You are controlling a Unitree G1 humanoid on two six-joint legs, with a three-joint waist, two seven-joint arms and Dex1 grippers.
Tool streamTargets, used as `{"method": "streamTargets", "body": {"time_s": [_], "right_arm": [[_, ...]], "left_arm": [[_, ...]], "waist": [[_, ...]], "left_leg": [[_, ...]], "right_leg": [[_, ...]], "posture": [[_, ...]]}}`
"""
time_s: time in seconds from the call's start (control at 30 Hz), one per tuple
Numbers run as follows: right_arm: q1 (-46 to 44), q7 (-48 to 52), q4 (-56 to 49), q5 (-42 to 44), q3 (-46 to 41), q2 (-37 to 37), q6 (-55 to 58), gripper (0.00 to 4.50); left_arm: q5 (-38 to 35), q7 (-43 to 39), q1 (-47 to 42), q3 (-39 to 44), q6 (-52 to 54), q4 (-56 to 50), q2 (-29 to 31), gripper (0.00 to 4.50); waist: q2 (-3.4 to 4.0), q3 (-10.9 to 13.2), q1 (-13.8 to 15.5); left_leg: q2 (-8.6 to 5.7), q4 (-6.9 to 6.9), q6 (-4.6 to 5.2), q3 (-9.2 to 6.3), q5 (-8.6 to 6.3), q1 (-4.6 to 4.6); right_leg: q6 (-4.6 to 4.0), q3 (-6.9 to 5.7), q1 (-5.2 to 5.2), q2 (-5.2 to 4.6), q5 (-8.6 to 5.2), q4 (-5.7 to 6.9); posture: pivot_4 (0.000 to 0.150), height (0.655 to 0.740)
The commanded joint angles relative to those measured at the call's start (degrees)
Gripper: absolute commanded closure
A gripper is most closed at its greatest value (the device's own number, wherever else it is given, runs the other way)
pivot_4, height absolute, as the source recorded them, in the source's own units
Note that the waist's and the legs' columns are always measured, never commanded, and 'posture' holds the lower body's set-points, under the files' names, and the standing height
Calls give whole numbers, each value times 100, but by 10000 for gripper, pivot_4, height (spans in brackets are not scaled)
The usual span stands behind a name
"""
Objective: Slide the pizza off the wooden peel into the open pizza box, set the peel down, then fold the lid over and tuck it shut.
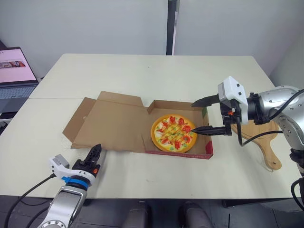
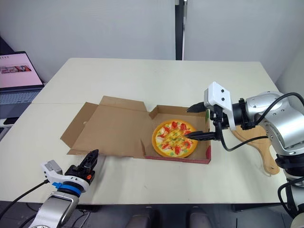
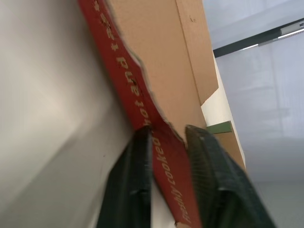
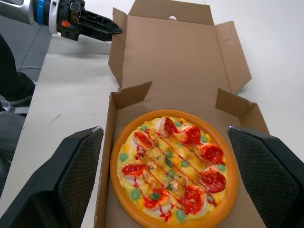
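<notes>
Over the R side of the open brown cardboard pizza box (image 1: 180,154), our right gripper (image 1: 194,117) is hovering w/ its black fingers spread wide, bracketing nothing. We're judging it's waiting clear, since the round orange-rimmed pizza w/ red and green toppings (image 1: 174,133) is already lying flat inside the box base, and the pale wooden peel (image 1: 270,156) is lying on the white table (image 1: 142,71) just beyond that arm, apart from the box. So only the lid work is left. The flat cardboard lid (image 1: 114,121) is lying open toward our L, hinged to the base. Our left gripper (image 1: 97,151) is sitting low at its front edge, prob. because that's the edge to lift for the fold.

Head views are giving us the layout but aren't resolving that contact. L wrist view is doing so: fingers (image 3: 128,190) narrowly parted, the lid's red-printed edge running btwn them, and in our judgement no squeeze yet. R wrist view is showing the pizza sitting fully within the walls, nearer the hinge side, plus the base's corner flaps standing up.
</notes>
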Motion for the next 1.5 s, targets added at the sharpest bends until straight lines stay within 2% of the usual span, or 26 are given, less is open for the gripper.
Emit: {"method": "streamTargets", "body": {"time_s": [0.03,0.47,0.57,0.77,1.2,1.3,1.5], "right_arm": [[-95,3,-208,54,-157,-28,-9,0],[-60,-79,-265,74,-173,27,38,0],[-65,-86,-268,80,-174,32,44,0],[-68,-88,-272,76,-171,21,60,0],[-108,-56,-236,58,-165,-2,34,0],[-110,-50,-231,49,-161,-2,30,0],[-113,-58,-217,30,-158,14,19,0]], "left_arm": [[-74,-62,6,-58,-58,-171,111,44675],[81,-157,-65,-61,-77,132,351,44675],[47,-320,-80,2,-38,278,444,38943],[0,-387,-161,-75,120,457,656,20978],[-335,249,-710,-128,-11,535,367,20978],[-292,338,-723,-128,-55,518,296,27294],[-147,445,-698,-153,-164,451,199,44890]], "waist": [[0,0,1],[-1,1,13],[-1,1,15],[-1,1,15],[-1,1,17],[-2,2,16],[-3,2,20]], "left_leg": [[0,0,0,0,0,0],[0,-2,0,-1,0,-1],[0,-2,0,-1,0,-1],[0,-4,0,-1,0,-2],[0,-7,0,-3,0,-3],[0,-8,0,-2,0,-3],[0,-8,0,-3,0,-5]], "right_leg": [[0,0,0,0,0,0],[0,-1,-1,0,0,-2],[0,-1,-1,-1,0,-3],[-1,0,-2,-1,0,-5],[0,-1,-3,-2,0,-7],[0,-1,-3,-2,0,-9],[0,-2,-3,-2,0,-13]], "posture": [[1500,7318],[1500,7318],[1500,7318],[1500,7318],[1500,7318],[1500,7318],[1500,7318]]}}
